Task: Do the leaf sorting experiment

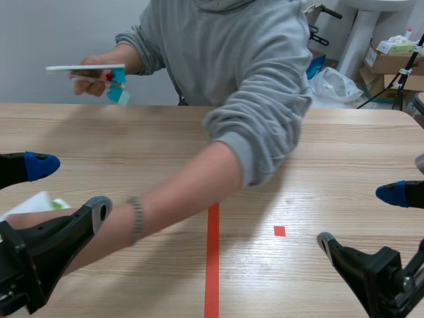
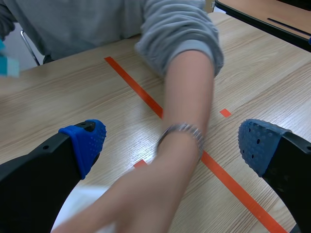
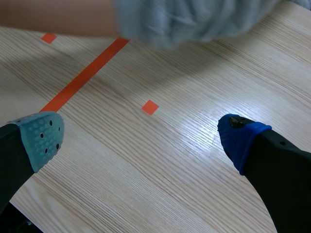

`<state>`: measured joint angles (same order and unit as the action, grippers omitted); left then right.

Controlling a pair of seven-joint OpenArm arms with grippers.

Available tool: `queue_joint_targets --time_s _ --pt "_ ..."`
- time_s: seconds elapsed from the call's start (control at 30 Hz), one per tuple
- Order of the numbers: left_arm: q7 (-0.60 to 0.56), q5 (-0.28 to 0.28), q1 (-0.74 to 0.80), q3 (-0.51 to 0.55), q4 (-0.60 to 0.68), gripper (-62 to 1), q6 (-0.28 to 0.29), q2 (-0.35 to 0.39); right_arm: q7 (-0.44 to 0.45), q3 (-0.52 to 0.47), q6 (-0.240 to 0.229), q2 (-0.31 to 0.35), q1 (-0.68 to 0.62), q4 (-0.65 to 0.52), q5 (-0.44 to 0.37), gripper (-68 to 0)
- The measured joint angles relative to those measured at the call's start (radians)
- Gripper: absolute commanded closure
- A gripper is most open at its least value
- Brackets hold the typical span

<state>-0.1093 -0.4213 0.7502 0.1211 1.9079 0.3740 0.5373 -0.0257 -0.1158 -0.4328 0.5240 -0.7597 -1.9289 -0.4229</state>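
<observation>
Two spread tools: left tool, right tool.

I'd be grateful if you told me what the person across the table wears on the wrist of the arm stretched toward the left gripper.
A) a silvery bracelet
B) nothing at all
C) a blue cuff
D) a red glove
A: a silvery bracelet circles the bare forearm below the pushed-up grey sleeve, as the scene and left wrist views both show.
</observation>
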Motion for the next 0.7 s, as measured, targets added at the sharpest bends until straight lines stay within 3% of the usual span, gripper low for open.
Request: queue_joint_targets --time_s 0.07,0.43,0.7 --pt "0.0 0.0 0.0 0.0 0.0 -58.1 0.0 0.0 0.032 0.0 0.0 0.0 0.0 0.0 0.0 -67.9" --pt "0.029 0.001 -0.002 0.0 0.0 -58.1 0.003 -0.053 0.018 0.0 0.0 -0.003 0.003 0.0 0.0 -67.9" --pt "0.029 0.001 -0.002 0.0 0.0 -58.1 0.003 -0.053 0.017 0.0 0.0 -0.003 0.003 0.0 0.0 -67.9"
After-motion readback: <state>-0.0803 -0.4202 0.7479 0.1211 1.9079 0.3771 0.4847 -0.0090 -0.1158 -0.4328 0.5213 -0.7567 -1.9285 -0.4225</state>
